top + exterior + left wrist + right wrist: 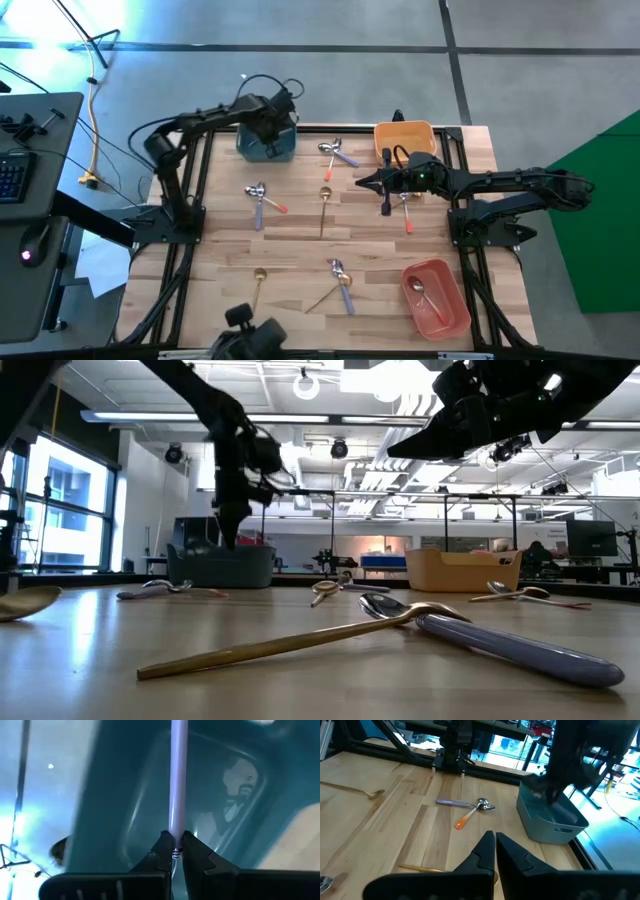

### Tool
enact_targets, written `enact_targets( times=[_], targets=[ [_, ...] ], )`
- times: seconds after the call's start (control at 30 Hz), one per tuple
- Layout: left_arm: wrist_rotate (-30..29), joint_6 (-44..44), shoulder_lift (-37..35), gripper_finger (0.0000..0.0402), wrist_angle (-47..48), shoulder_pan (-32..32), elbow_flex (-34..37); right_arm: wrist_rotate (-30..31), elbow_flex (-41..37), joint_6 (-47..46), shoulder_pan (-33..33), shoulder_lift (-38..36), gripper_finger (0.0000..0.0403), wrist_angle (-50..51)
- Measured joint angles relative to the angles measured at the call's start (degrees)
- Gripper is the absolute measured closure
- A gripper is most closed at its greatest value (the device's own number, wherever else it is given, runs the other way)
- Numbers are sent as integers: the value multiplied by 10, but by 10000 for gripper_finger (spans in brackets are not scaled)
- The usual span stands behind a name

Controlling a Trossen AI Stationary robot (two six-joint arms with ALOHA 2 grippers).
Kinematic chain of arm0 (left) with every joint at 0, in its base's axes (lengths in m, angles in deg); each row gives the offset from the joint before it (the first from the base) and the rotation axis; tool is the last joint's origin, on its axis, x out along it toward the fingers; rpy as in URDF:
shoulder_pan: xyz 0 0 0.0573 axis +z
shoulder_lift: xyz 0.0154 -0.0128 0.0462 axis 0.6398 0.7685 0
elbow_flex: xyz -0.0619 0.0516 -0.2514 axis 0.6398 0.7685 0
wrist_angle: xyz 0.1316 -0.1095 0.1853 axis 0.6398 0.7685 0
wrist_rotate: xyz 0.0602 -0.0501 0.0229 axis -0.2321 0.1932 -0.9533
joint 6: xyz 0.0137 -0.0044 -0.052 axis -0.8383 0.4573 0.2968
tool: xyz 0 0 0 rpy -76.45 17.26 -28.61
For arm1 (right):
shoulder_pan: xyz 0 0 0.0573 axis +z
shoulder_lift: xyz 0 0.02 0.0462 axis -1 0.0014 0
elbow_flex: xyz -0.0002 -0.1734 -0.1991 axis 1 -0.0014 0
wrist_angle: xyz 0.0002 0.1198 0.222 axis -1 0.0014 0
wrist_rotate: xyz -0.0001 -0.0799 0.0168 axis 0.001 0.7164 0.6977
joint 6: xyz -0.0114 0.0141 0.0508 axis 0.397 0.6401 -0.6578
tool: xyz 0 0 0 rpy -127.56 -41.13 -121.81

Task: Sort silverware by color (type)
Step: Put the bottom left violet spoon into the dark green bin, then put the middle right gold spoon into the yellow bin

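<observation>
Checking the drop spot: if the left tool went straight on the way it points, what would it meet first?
Most likely the inside of the teal bin: the left tool, shut on a lavender-handled utensil, points into it. How far off is unclear.

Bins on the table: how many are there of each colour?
Teal bin: 1
Orange bin: 1
Red-pink bin: 1
Total: 3
</observation>
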Motion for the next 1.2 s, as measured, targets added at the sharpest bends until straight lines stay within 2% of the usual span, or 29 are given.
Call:
enact_targets(
  times=[0.2, 0.53, 0.9, 1.2],
  targets=[
    [0, -2, 47, 397, -16, 16, 0, 0, 0, 7, 0, 0, 403, 0],
    [26, 6, 83, 395, -32, 41, 0, 0, 0, 7, 0, 0, 403, 0],
    [30, -9, 78, 315, -38, 38, 0, 0, 0, 7, 0, 0, 403, 0],
    [51, -3, 30, 325, -50, 25, 0, 0, 0, -6, 0, 0, 403, 0]
  ],
)
